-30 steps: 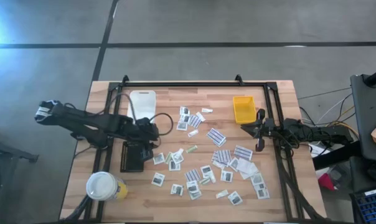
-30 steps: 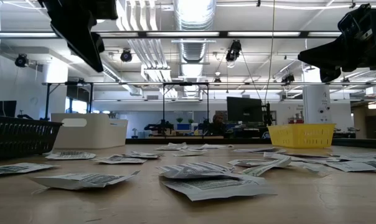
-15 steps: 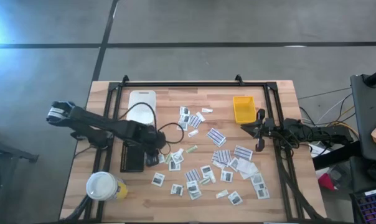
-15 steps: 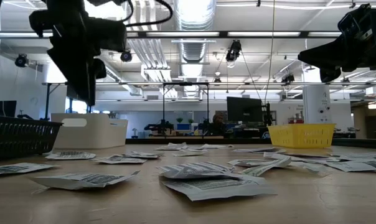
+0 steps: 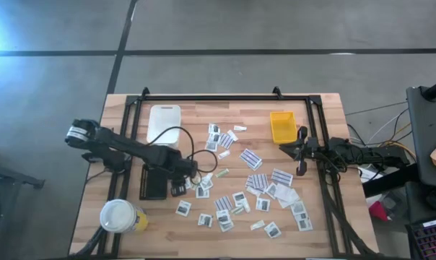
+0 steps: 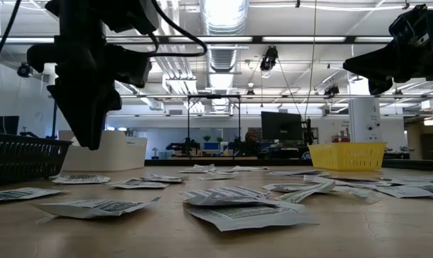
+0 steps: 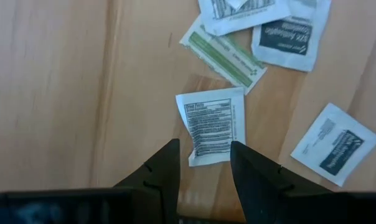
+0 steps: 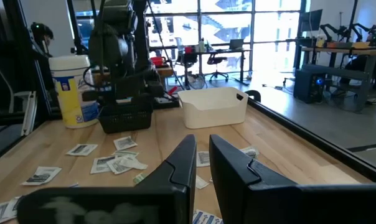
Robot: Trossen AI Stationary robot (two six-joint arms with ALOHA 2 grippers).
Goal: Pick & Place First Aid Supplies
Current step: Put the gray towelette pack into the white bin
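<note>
The first aid supplies, small white packets [image 5: 255, 184] and striped strips, lie flat and scattered over the middle and right of the wooden table. My left gripper [image 5: 185, 177] hangs open above the table beside the black tray [image 5: 151, 180], pointing steeply down. In the left wrist view its fingertips [image 7: 203, 157] stand on either side of the near end of one printed packet [image 7: 211, 124], above it and not touching. A green-striped strip [image 7: 224, 55] lies just beyond. My right gripper [image 8: 200, 152] rests level at the table's right edge with a narrow gap between its fingers and nothing in it.
A white tray [image 5: 164, 118] stands at the far left, a yellow bin [image 5: 281, 126] at the far right, and a white-topped yellow cup [image 5: 120, 215] at the near left corner. A black frame [image 5: 225, 96] runs along the table's far edge.
My left gripper has come down and moved only slightly toward the table's near edge, staying at the left fringe of the packets. It has tipped to point more steeply down and stayed open.
</note>
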